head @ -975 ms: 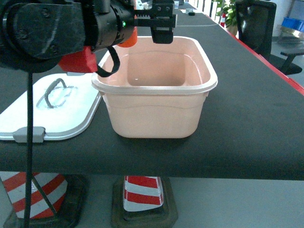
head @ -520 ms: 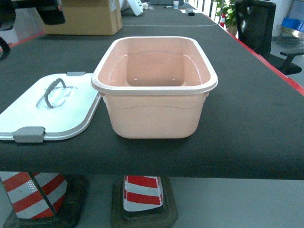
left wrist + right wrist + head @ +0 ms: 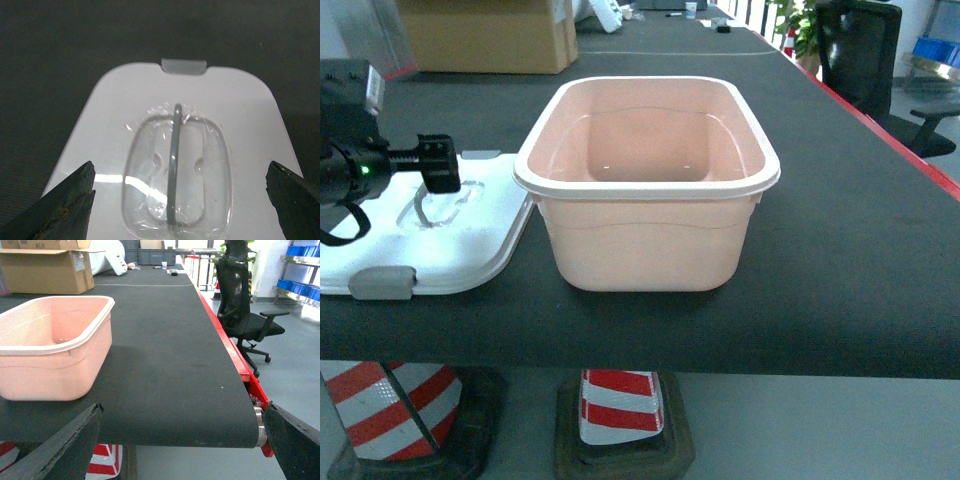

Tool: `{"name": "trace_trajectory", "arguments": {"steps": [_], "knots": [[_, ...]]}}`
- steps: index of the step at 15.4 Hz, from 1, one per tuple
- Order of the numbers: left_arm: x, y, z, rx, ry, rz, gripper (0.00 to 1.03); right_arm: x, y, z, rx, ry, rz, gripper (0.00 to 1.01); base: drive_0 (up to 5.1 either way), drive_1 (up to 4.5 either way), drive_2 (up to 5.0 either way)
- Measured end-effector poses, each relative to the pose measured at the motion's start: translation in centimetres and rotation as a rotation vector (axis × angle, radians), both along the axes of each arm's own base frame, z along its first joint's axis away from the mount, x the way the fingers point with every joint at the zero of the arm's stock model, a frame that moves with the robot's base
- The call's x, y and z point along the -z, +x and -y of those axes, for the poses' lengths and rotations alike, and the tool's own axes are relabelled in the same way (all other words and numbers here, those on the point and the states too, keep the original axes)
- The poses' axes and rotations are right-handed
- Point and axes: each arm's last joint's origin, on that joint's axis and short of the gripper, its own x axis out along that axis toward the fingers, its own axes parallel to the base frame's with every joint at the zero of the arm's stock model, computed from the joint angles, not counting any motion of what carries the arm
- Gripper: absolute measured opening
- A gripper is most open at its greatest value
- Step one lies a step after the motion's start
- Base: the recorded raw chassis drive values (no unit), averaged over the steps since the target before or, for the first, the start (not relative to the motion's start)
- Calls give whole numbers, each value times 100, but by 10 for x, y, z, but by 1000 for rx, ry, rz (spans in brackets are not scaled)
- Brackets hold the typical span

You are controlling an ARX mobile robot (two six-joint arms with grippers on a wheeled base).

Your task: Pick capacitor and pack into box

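The box is smooth pale pink plastic with a soft sheen along its rolled rim. The lid beside it is glossy white plastic, its recessed middle covered by crinkled clear film, with a matt grey handle. The table wears a matt black, finely textured cloth-like cover edged in red
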Motion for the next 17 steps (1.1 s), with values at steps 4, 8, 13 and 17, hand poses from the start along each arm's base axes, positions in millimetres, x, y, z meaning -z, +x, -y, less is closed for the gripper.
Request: {"name": "trace_trajectory", "arguments": {"steps": [4,8,13,17], "knots": [[40,17,-6,-17,2,-124,98,0,0,0,0,0,0,98,0,0,0],[40,18,-2,-6,6,-117,57,0,0,0,0,0,0,98,0,0,0],[38,14,-3,-8,36,-108,2,0,0,0,0,0,0,98,0,0,0],[12,9,-3,-7,41,-70,2,0,0,0,0,0,0,98,0,0,0]]}}
